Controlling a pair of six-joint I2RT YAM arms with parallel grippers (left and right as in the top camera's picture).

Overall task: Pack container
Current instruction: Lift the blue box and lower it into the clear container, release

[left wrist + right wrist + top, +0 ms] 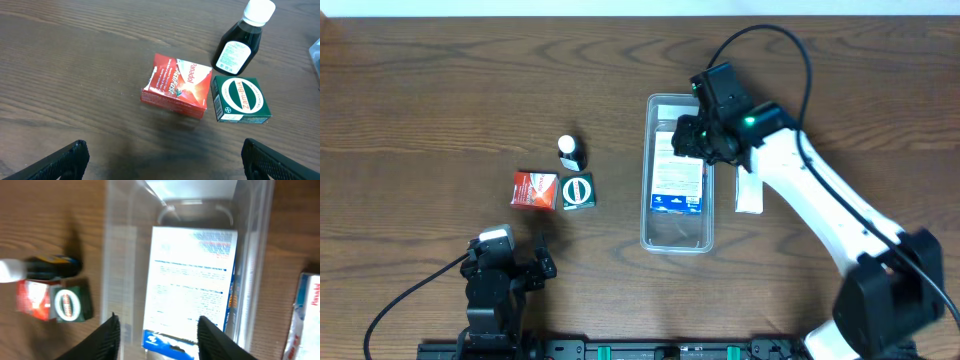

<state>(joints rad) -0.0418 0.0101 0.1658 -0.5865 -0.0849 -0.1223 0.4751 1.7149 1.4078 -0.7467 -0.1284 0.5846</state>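
Right under the right gripper (158,320) is the container (117,240), the clear long bin, and the gripper hangs over its far end with the fingers spread apart and nothing pinched between them. One finger sits roughly over the bin's side wall and the other over the white and blue box (190,280), which lies flat inside on the bin floor and fills most of the width. From the wrist cam the print on that box is too blurry to read, just lines of blue text and a blue band at the near edge. Off to the outer side of that gripper, just beside the bin but outside it, a white carton (305,315) lies on the wooden table (420,100). On the gripper's other side, past the bin wall, are the three small items. The left gripper (165,145) is low near the table edge, well away from the bin, with its fingers wide open and empty. Just ahead of it is a red Panadol box (175,87), a bit crumpled. A green Zam-Buk box (241,100) sits right next to that one, maybe touching, hard to say. Behind the green one stands a dark bottle (240,45) with a white cap, upright.
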